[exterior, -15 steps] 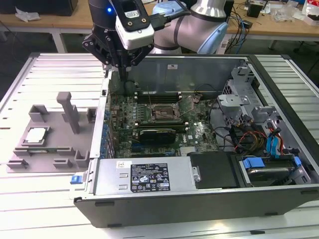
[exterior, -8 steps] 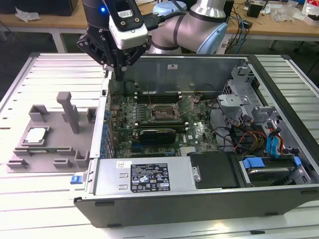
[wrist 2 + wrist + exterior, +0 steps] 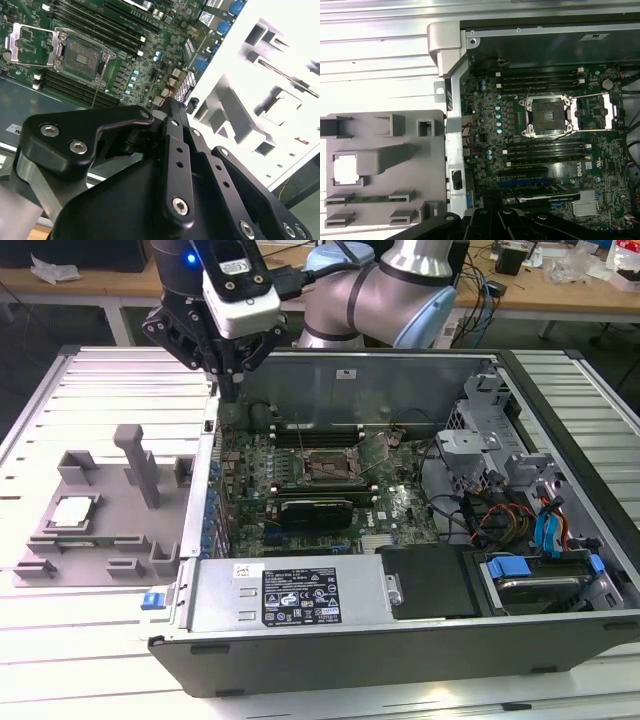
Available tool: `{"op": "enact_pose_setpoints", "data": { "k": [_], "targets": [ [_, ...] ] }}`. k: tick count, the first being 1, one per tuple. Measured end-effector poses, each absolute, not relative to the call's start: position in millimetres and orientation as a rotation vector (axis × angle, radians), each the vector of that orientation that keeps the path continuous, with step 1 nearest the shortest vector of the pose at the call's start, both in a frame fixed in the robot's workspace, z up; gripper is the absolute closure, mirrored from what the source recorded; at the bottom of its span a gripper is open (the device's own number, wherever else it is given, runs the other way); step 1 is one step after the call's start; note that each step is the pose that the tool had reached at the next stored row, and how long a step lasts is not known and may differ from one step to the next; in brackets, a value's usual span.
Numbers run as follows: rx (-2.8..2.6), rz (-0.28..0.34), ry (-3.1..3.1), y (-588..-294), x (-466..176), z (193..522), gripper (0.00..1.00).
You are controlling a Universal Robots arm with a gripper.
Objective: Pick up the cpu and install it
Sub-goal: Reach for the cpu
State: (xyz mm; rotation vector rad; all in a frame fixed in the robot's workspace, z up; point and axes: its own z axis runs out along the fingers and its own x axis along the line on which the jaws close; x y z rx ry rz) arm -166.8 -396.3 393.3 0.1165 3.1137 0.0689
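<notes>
Exterior view: gripper (image 3: 231,392) tips half lost against the case wall (image 3: 330,380); we read jaws pinched together, empty. The cpu (image 3: 74,511) lies apart, open counter (image 3: 100,380) around its tray (image 3: 125,540).

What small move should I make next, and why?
Probably shift the gripper toward the exterior view's left, over the gray holder. The cpu lies there, the gripper hangs above the case wall, and the socket stands open and empty.
</notes>
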Motion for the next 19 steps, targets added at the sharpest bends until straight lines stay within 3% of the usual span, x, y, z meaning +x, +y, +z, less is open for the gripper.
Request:
{"op": "enact_pose_setpoints", "data": {
  "k": [19],
  "targets": [
    [0.117,0.069,3.114,-392,-198,393,0.89]
  ]
}}
